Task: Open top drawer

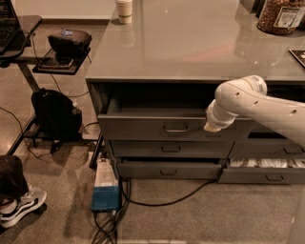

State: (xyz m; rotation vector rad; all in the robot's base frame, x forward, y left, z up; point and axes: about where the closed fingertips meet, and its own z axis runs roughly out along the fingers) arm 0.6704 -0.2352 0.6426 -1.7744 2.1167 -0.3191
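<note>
The top drawer (138, 127) is the wide grey one just under the countertop. It stands pulled out a short way, with a dark gap showing behind its front. Its small pull handle (175, 127) is centred on the front. My gripper (210, 127) is at the tip of the white arm that reaches in from the right. It sits against the drawer front, just right of the handle and near the drawer's right end. The arm's last link hides the fingers.
Two shallower drawers (170, 148) lie below; the lowest (167, 169) juts out slightly. A right-stack drawer (267, 164) holds white items. A cup (124, 9) and jar (281, 16) stand on the counter. A blue box (105, 196), cables, backpack (55, 114) and shoe (21, 205) crowd the left floor.
</note>
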